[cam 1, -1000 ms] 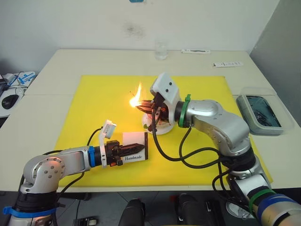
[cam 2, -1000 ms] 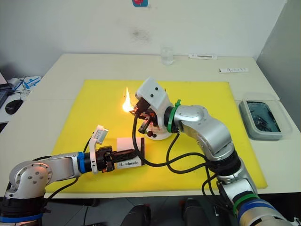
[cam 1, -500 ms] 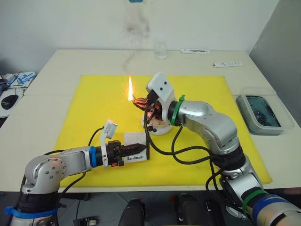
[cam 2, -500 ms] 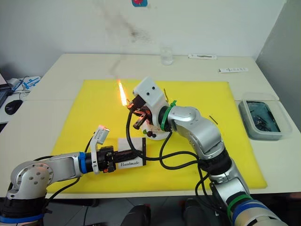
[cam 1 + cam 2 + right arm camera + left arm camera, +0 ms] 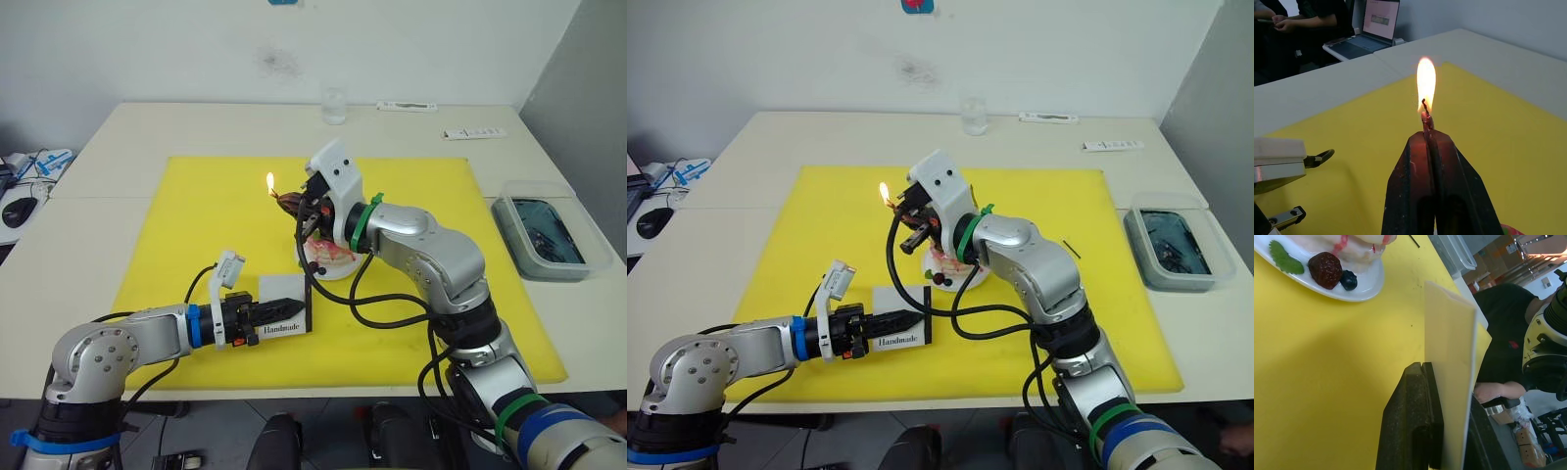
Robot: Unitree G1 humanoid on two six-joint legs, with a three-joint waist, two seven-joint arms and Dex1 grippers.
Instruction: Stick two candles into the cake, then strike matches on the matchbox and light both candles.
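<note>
The right claw (image 5: 1427, 139) is pinched tight on a short, thin dark match (image 5: 1425, 116) whose charred tip sticks just past the black fingertips and carries a small bright orange flame (image 5: 270, 182). Just behind and below that claw, on the side toward its arm, sits the small round pink layered cake (image 5: 328, 257) on its little white plate (image 5: 1364, 286), with a green leaf, a dark red berry and a small blue-black berry lying on the plate's rim. The left claw (image 5: 277, 315), well apart from the right one and nearer the robot, is closed on the flat white rectangular matchbox (image 5: 898, 330) printed "Handmade", holding it standing on edge with one black finger (image 5: 1413, 421) flat against its face; the cake plate lies near, just beyond this claw's tip. Everything rests on a broad yellow mat (image 5: 196, 225) spread over the pale worktop (image 5: 108, 157). Far beyond the right claw stands a clear drinking glass (image 5: 335, 105), and off to its arm's outer side a lidded grey plastic box (image 5: 545, 236).
</note>
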